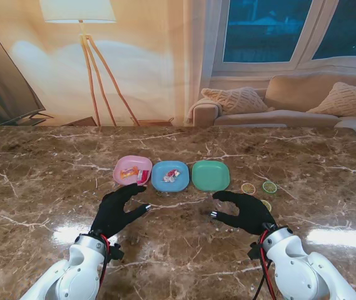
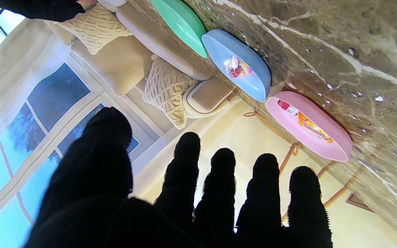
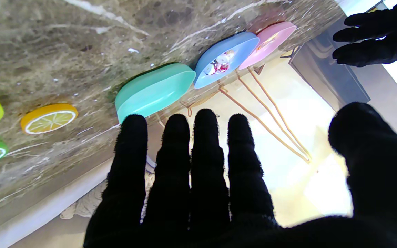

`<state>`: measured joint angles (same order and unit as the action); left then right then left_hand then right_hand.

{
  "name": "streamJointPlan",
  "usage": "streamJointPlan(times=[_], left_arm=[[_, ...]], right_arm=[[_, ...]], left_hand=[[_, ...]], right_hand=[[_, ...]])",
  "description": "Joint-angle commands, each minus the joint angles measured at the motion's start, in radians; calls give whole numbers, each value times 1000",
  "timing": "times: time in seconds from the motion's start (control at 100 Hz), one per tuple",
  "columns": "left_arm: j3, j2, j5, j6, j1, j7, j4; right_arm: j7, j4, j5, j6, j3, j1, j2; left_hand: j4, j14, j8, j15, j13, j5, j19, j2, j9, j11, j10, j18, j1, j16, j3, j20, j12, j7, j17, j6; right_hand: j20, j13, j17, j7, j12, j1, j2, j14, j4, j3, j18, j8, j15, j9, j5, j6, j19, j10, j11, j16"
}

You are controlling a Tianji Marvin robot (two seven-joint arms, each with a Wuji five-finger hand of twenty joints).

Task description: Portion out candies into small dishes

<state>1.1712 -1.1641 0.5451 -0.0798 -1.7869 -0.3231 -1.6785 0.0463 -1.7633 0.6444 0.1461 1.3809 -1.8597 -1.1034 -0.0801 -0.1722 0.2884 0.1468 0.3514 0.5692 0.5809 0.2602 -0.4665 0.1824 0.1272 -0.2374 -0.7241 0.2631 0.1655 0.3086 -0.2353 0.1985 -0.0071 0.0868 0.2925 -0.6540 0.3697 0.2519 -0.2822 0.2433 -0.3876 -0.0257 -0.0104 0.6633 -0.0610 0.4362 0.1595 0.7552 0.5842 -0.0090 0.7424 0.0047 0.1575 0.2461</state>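
Three small dishes stand in a row mid-table: a pink dish (image 1: 132, 169) (image 2: 322, 146) holding wrapped candies (image 1: 129, 174) (image 2: 310, 125), a blue dish (image 1: 170, 175) (image 2: 253, 82) (image 3: 219, 51) holding wrapped candies (image 1: 172, 176) (image 2: 235, 66), and a green dish (image 1: 210, 175) (image 2: 181, 20) (image 3: 153, 91) with nothing visible in it. My left hand (image 1: 117, 210) (image 2: 184, 199) hovers open just nearer to me than the pink dish, holding nothing. My right hand (image 1: 246, 210) (image 3: 202, 186) is open too, nearer to me than the green dish. Three citrus-slice candies (image 1: 269, 186) (image 3: 48, 117) lie right of the green dish.
The marble table (image 1: 40, 187) stretches wide to both sides. A floor lamp (image 1: 81, 25), a dark screen (image 1: 2, 81) and a sofa (image 1: 290, 103) stand beyond the far edge.
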Motion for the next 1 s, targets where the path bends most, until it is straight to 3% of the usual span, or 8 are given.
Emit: streamJointPlan(times=[0.0,0.44,0.52,0.72,0.83,0.99], left_arm=[[0,-4,4,2,1,-3,11],[37,-3,-3,-8,-11,5,3],[46,-3,2,-7,-18,-1,-2],[57,-3,-2,-5,-20,4,0],[62,-3,-4,-6,-18,5,1],[71,-4,-4,-4,-17,4,4]], right_arm=[[-21,2,-1,-19,9,8,4],[-70,9,84,-104,63,47,15],[-95,15,126,-123,73,60,22],[-106,50,226,-166,76,104,32],[-104,57,289,-208,75,113,35],[-132,64,365,-256,72,114,43]], left_hand=[[-25,26,-19,-29,-23,-11,-2,-33,33,-11,9,42,21,-8,-33,-8,13,-14,-16,3],[-29,26,-13,-30,-15,-4,-8,-44,26,-11,8,37,9,-8,-37,-12,12,-8,-13,-2],[-29,28,-12,-30,-14,-5,-10,-44,26,-12,9,36,9,-7,-38,-12,12,-8,-13,-2],[-30,29,-10,-30,-13,-4,-11,-42,24,-12,10,39,5,-7,-38,-13,12,-7,-11,0],[-30,29,-9,-30,-13,-2,-12,-43,23,-11,8,39,4,-7,-38,-13,12,-6,-12,0],[-31,30,-9,-30,-12,-2,-11,-43,24,-11,9,39,4,-6,-38,-13,12,-6,-11,0]], right_hand=[[5,-29,3,9,-2,19,6,30,-3,-22,19,-9,8,-18,4,-27,26,-6,-5,11],[4,-18,-1,7,3,23,-22,28,-4,-20,21,-8,6,-31,-4,-27,24,-8,-4,9],[4,-20,4,5,5,36,-67,24,-9,-18,26,-9,7,-37,-12,-22,27,-11,-5,9],[5,-44,51,-2,5,139,-265,29,-29,-11,24,0,28,-85,-81,37,62,6,5,17],[-7,-67,92,60,-81,227,-253,36,-50,-48,16,83,81,-125,-131,85,118,23,101,65],[-13,-88,111,106,-197,255,-261,39,-59,-59,10,170,149,-136,-113,81,140,14,212,139]])
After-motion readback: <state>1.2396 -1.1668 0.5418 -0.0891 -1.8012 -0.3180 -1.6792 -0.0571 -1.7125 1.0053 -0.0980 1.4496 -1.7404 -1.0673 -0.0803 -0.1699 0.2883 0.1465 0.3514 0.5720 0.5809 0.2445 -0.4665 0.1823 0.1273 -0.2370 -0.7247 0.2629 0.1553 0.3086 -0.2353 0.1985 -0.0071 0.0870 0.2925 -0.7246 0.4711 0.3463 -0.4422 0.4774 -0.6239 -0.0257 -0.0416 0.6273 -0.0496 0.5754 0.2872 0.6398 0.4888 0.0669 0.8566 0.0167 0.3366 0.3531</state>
